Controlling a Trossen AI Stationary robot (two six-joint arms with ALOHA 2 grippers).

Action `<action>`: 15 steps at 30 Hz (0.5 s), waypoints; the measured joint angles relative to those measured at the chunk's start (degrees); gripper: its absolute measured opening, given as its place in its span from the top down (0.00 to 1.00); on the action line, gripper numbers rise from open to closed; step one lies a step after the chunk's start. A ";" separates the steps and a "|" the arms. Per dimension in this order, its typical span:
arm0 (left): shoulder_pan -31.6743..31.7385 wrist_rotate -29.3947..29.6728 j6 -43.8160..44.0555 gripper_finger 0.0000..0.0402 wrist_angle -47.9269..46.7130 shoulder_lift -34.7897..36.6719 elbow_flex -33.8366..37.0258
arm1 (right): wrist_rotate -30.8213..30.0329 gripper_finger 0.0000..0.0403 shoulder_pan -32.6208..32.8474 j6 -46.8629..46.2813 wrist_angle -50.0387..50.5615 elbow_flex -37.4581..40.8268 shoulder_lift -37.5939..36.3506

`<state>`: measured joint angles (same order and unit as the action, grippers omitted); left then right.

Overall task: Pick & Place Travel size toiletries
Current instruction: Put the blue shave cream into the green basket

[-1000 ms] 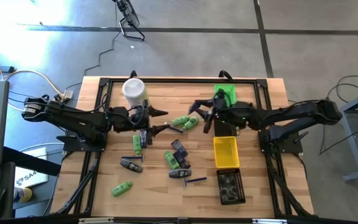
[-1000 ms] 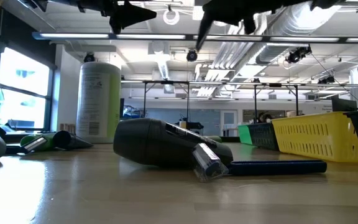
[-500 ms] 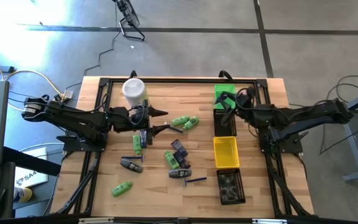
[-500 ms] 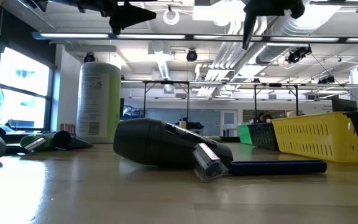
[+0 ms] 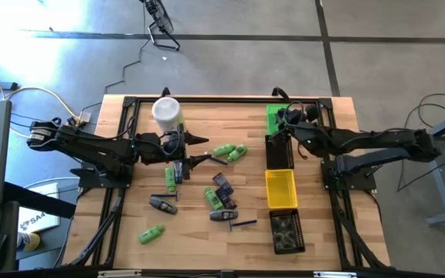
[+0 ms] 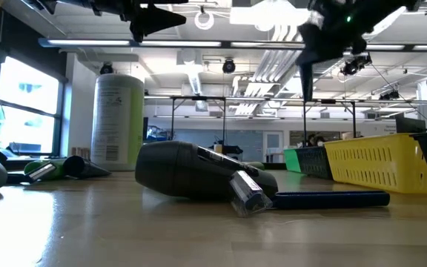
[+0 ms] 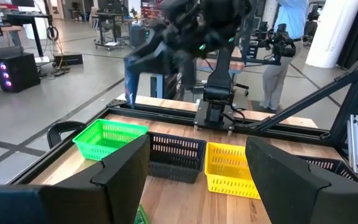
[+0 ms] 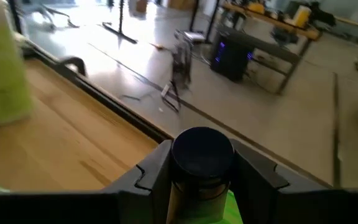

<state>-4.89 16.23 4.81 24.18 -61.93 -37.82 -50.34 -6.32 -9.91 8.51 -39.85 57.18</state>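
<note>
My right gripper (image 5: 283, 123) hovers above the green bin (image 5: 278, 115) at the table's far right, shut on a small dark toiletry item (image 8: 202, 155). In the left wrist view that item (image 7: 129, 78) shows as a bluish stick hanging below the right gripper. My left gripper (image 5: 202, 150) is open and raised beside two green mini bottles (image 5: 231, 151) lying mid-table. Other toiletries lie flat on the wood: a green bottle (image 5: 151, 233), a dark tube (image 5: 163, 204), a blue-purple tube (image 5: 222, 185) and a thin blue stick (image 5: 244, 223). My right gripper pinches the dark item between its two fingers (image 8: 149, 174); the item's round dark end (image 8: 202, 149) faces the wrist camera. The item is lifted clear and hangs below the fingers (image 6: 305, 81), above the green bin.
A row of bins runs down the right side: green, black (image 5: 279, 150), yellow (image 5: 280, 188) and another black one (image 5: 287, 232). The tall pale-green canister (image 5: 166, 114) stands near the far left. A black frame rail (image 5: 207, 99) borders the table.
My right gripper has swung from above the green bottles at mid-table toward the right and far edge, carrying the dark item, and now stands over the green bin. The left arm and the things on the table have kept still.
</note>
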 joint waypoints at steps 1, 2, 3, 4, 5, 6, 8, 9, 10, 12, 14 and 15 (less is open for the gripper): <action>0.00 0.00 0.13 0.35 0.00 0.00 0.00 | 0.47 0.68 -1.23 -0.65 -0.07 0.48 0.69; 0.00 0.00 0.16 0.35 0.00 0.00 0.00 | 1.24 0.68 -2.43 -1.42 -0.15 0.96 1.40; 0.00 0.00 0.18 0.35 0.00 0.00 0.00 | 2.01 0.68 -3.61 -2.20 -0.07 1.45 2.02; 0.00 -0.01 0.18 0.35 -0.05 0.00 0.00 | 2.99 0.68 -4.79 -2.74 0.05 1.83 2.64; 0.00 -0.01 0.17 0.35 -0.12 0.00 0.00 | 3.79 0.68 -5.74 -3.28 0.04 2.04 3.24; 0.00 0.00 0.17 0.35 -0.15 0.00 0.00 | 4.68 0.68 -6.70 -3.86 -0.24 2.28 3.91; 0.00 0.00 0.18 0.35 -0.15 0.00 0.00 | 6.10 0.68 -8.39 -4.11 -0.22 2.42 5.64; 0.00 -0.02 0.18 0.35 -0.15 0.00 0.00 | 6.76 0.68 -9.12 -4.12 -0.22 2.44 6.52; 0.00 -0.02 0.18 0.35 -0.15 0.00 0.00 | 7.44 0.68 -9.87 -4.13 -0.33 2.44 7.44; 0.00 -0.02 0.18 0.35 -0.15 0.00 0.00 | 9.06 0.68 -11.29 -4.41 -0.78 2.44 9.25; 0.00 -0.02 0.18 0.35 -0.15 -0.01 0.00 | 10.60 0.67 -12.60 -5.32 -0.61 2.44 11.29; 0.00 -0.02 0.18 0.35 -0.17 -0.02 0.00 | 11.35 0.67 -13.13 -5.38 -0.59 2.44 12.25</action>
<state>-4.89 16.21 4.99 24.01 -61.95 -37.82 -38.99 -19.45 -15.29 7.93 -37.41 69.43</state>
